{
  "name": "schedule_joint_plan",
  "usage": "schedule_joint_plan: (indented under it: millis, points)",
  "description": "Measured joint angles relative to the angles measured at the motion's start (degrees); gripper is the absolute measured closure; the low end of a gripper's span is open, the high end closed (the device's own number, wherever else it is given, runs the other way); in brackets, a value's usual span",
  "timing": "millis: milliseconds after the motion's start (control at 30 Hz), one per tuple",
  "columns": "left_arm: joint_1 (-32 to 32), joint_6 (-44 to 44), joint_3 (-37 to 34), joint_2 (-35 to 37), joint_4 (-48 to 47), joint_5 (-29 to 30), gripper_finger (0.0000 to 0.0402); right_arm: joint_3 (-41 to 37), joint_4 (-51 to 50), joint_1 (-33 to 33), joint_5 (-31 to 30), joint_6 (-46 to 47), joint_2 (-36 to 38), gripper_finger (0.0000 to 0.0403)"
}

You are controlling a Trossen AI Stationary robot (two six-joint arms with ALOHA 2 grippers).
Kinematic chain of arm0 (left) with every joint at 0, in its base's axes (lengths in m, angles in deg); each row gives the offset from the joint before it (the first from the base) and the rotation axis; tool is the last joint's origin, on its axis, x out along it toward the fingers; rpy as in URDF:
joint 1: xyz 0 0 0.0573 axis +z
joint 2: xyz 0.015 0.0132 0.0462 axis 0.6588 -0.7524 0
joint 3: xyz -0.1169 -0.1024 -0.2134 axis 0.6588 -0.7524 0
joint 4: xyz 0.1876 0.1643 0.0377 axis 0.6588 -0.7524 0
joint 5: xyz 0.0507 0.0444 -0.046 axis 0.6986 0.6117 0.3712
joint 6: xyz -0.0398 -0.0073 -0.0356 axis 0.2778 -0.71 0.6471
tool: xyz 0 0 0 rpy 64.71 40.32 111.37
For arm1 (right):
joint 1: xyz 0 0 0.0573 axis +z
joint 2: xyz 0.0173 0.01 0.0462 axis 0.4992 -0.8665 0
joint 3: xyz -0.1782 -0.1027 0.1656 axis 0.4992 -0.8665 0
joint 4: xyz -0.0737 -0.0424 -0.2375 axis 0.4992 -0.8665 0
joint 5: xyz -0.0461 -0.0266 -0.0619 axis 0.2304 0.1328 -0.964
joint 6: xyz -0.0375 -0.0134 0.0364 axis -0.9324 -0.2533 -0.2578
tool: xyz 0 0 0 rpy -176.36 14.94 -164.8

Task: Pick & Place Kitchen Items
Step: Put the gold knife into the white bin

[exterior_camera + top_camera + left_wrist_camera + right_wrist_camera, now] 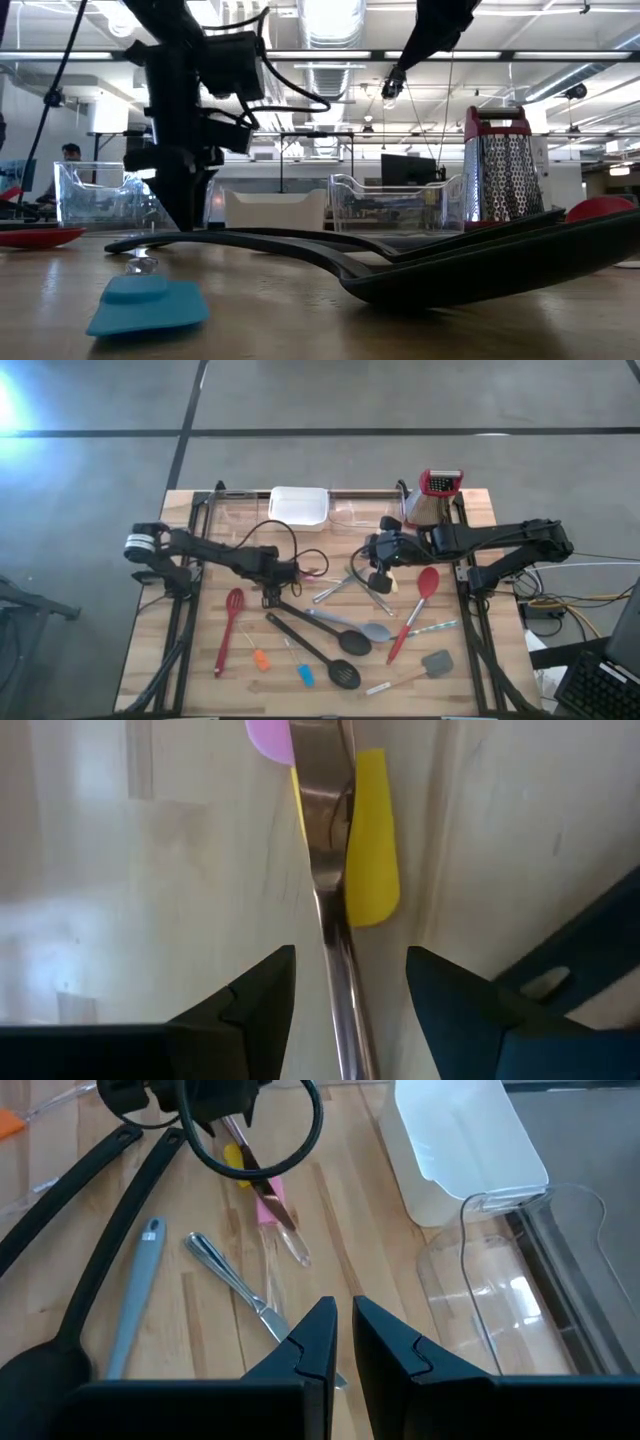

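utensils (pixel 340 635) | red, black, grey spoons, spatulas | lying flat, scattered mid-table | small pieces nearby

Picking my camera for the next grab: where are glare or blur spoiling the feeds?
High view: bright flare at the top-left corner, table evenly lit. Low view: the blue piece and black spoons up close are soft, ceiling lights glaring. Left wrist view: metal utensil and yellow piece blurred. Right wrist view: reflections on the clear bin.

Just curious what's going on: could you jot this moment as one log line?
left gripper: open astride metal utensil | right gripper: shut, empty, hovering | white tray: empty
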Motion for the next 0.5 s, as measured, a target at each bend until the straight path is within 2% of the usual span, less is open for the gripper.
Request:
schedule_joint_plan:
  millis: [333,500]
  points:
    - [0.79,-0.42,0.05,-3.26,0.93,-0.07,0.0206,-1.16,0.12,0.00,0.00,0.00,-0.02,0.0369]
    - [1.15,-0.68,0.11,-3.66,1.00,-0.63,0.0236,-1.27,0.13,0.00,0.00,0.00,-0.01,0.0369]
